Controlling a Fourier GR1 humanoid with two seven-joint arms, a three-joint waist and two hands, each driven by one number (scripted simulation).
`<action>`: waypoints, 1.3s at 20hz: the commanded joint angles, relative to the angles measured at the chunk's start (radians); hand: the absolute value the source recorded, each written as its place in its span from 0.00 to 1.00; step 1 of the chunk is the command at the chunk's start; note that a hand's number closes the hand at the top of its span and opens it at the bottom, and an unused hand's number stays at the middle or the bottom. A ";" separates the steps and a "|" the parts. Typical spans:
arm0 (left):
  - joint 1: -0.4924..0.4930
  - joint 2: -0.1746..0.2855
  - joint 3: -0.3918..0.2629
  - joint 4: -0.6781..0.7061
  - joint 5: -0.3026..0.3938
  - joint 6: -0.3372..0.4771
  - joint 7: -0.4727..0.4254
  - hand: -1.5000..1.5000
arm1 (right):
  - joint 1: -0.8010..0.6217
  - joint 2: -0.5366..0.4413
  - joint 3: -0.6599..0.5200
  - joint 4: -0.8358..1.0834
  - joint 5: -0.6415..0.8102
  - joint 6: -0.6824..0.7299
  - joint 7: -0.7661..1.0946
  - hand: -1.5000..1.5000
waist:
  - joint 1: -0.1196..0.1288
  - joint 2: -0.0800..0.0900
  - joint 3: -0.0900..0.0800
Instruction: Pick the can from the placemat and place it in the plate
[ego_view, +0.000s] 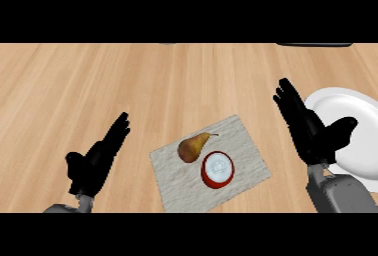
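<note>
A red can (218, 169) with a white top stands upright on the beige placemat (244, 140), near its lower middle. A brown pear (192, 146) lies just up and left of the can on the same mat. The white plate (353, 107) rests at the right edge of the view. My right hand (306, 126) is open with straight fingers, between the mat and the plate, partly covering the plate's left rim. My left hand (100, 157) is open too, left of the mat. Neither hand touches the can.
The wooden counter (148, 80) stretches wide behind the mat. A dark object (314, 44) shows at the top right edge.
</note>
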 joint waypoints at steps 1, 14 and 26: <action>0.062 -0.013 0.020 0.027 -0.003 -0.004 -0.020 0.50 | -0.132 0.053 0.015 0.040 0.024 0.025 0.013 1.00 | -0.020 -0.008 -0.004; 0.061 -0.039 0.112 0.165 0.088 -0.041 0.024 0.50 | -0.211 -0.050 -0.146 0.242 0.112 0.147 -0.452 0.00 | -0.023 -0.004 -0.004; 0.036 -0.082 0.122 0.163 0.054 -0.006 0.080 0.50 | -0.215 -0.329 0.045 -0.032 0.281 0.447 -0.126 0.00 | -0.046 -0.013 -0.007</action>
